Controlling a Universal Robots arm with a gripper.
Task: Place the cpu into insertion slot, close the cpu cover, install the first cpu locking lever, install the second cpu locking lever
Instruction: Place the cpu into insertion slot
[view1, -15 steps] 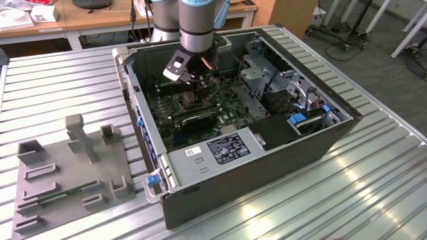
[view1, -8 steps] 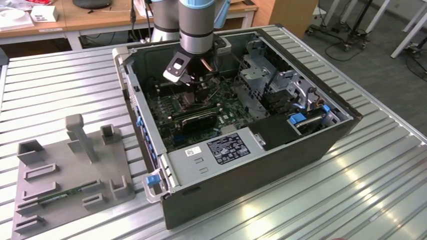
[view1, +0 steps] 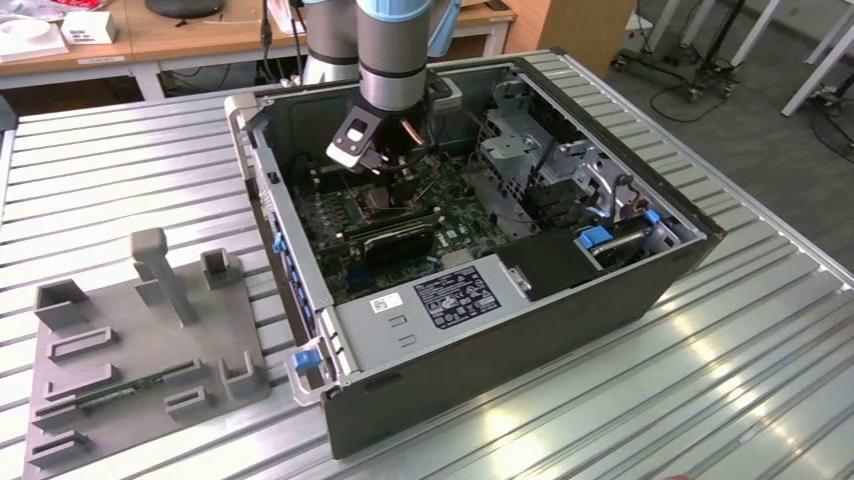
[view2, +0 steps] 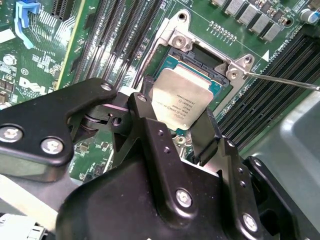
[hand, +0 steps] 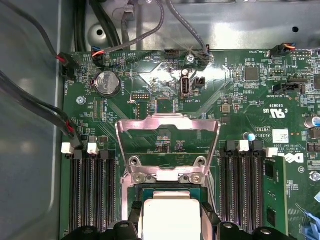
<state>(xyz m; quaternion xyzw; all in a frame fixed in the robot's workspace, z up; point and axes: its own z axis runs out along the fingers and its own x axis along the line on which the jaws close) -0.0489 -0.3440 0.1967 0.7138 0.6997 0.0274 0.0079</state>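
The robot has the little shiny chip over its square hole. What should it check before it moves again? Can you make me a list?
1. The cpu is gripped on two sides by the gripper: ok.
2. The cpu cover is swung open, off the insertion slot: ok.
3. The locking lever is unhooked and sticks out to the side, not across the slot: ok.
4. The cpu is lined up square with the slot: cannot tell; it looks a bit tilted in the second wrist view.
5. The cpu sits fully down in the slot: cannot tell.
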